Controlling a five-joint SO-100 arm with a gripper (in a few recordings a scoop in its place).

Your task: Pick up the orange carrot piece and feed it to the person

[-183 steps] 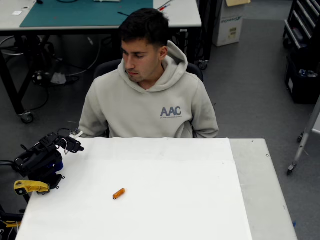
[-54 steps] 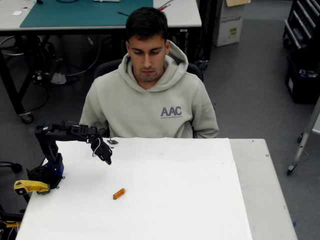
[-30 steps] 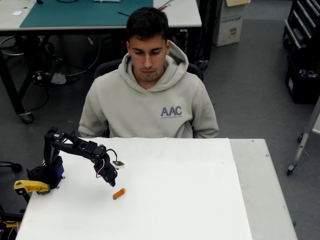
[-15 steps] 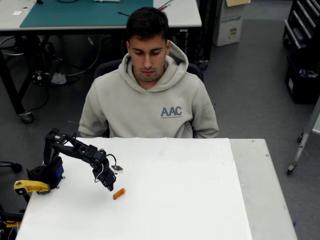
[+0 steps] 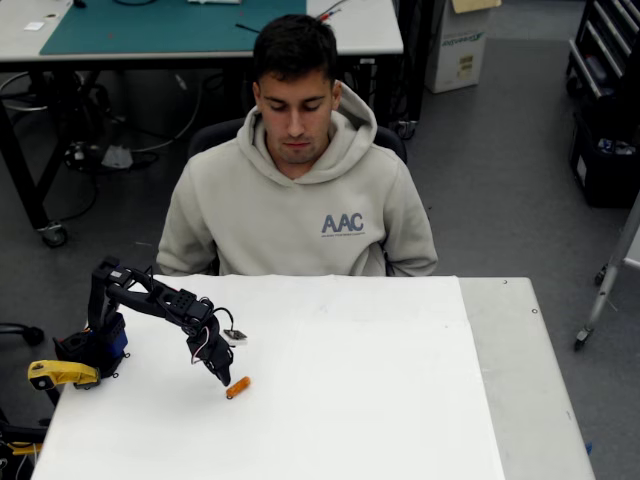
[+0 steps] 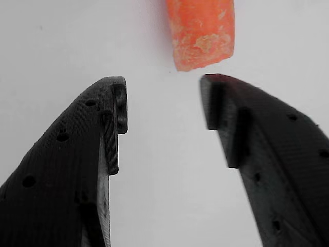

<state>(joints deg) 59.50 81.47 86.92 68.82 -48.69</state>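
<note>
Carrot piece (image 5: 237, 387) lies flat on the white table (image 5: 350, 400), left of centre in the overhead view, long axis diagonal: one end toward lower-left, other toward upper-right. In the wrist view the carrot piece (image 6: 201, 32) runs roughly straight up out of the top edge, its near cut end facing the fingertips. Arm is black, base at the table's left edge next to a yellow tool-like object (image 5: 60, 374); it rises from the base, bends, then reaches out rightward and angles down, with the gripper (image 5: 224, 376) pointing down-right at the table, tip just up-left of the carrot's near end. Overhead can't resolve whether tip and carrot touch. Wrist view: gripper (image 6: 163, 103) is spread, jaws apart with bare table between them, nothing held; left finger (image 6: 77, 164) and right finger (image 6: 267, 159) both sit short of the carrot, whose end is just beyond and slightly toward the right fingertip, not between the pads. Carrot look: bright orange stubby cylinder, rough paler cut face with whitish flecks, only slightly narrower than the gripper's opening. Person (image 5: 300, 190) in a light hoodie marked "AAC" sits behind the far table edge, head tilted down toward the table, well apart from the carrot.
</note>
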